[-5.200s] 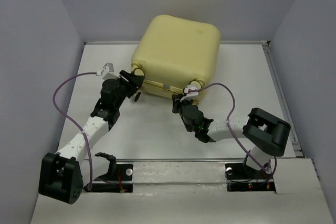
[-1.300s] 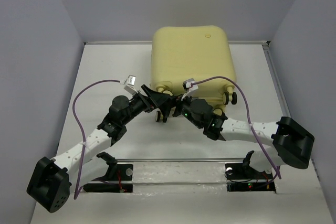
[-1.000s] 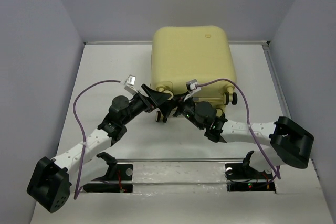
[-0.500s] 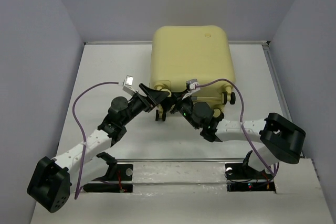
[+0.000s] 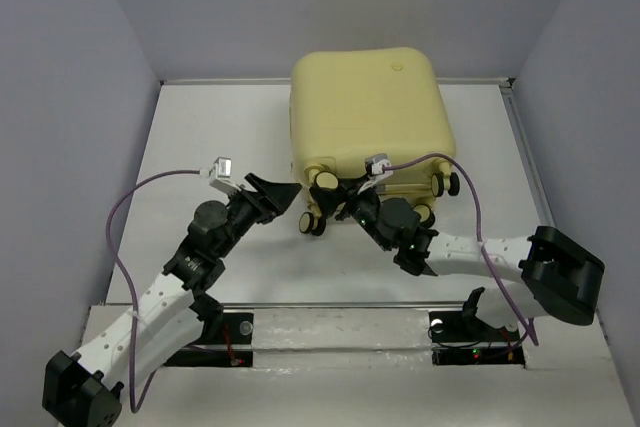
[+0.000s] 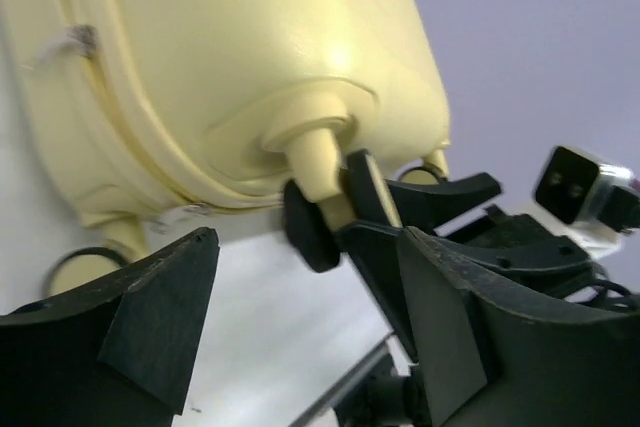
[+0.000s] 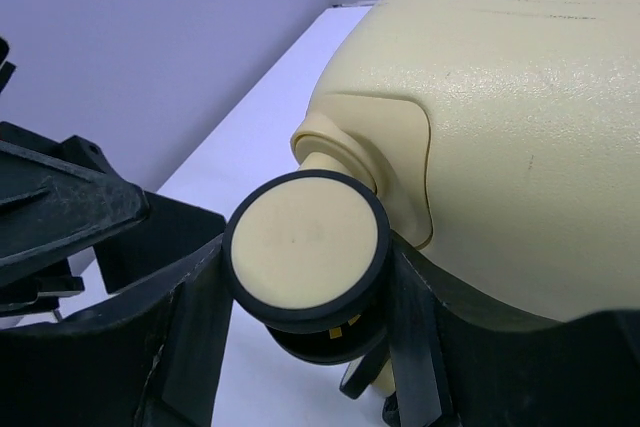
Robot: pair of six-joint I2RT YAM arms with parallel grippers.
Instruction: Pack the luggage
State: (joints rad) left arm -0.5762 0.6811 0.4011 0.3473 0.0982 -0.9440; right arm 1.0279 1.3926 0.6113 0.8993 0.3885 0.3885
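Right wrist: right fingers are clamping a wheel, left fingers gaping; stiff, slick luggage probably wants wheel holds.

Overhead view looks down; both wrist views closely share one wheel.

Robot lab cell, not a lived-in room. Bare lilac-grey walls stand beyond the jaws, left of the left gripper and right of the right gripper. A plain white table lies beneath the jaws, with a metal rail along its edge. Behind the jaws, the left arm and right arm are fixed to a mounting strip. Purple cables loop loose, and there is exposed wiring at the bases.
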